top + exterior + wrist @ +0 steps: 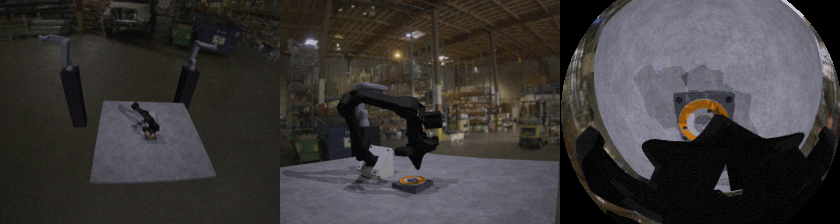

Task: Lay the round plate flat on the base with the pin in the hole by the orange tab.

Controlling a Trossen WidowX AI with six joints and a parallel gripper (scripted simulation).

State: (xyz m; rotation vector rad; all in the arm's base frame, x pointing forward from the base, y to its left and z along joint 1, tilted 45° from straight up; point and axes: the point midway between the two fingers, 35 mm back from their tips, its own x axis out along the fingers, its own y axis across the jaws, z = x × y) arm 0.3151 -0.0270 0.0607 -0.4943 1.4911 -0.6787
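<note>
Orange plate (412, 179) waits under the shut, empty hand (417, 166), which should next push its tab around.

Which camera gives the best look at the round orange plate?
The wrist view: the round orange plate appears face-on, ring shape clear, partly hidden by the shut tool. The exterior view shows it at a slant on the dark square base. The top view shows an orange speck.

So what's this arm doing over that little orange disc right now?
The arm's gripper hangs point-down just above the round plate, fingers shut and holding nothing. The orange-rimmed plate lies on its dark square base on the grey table. In the exterior view there is a gap between them, so it isn't touching the plate.
</note>
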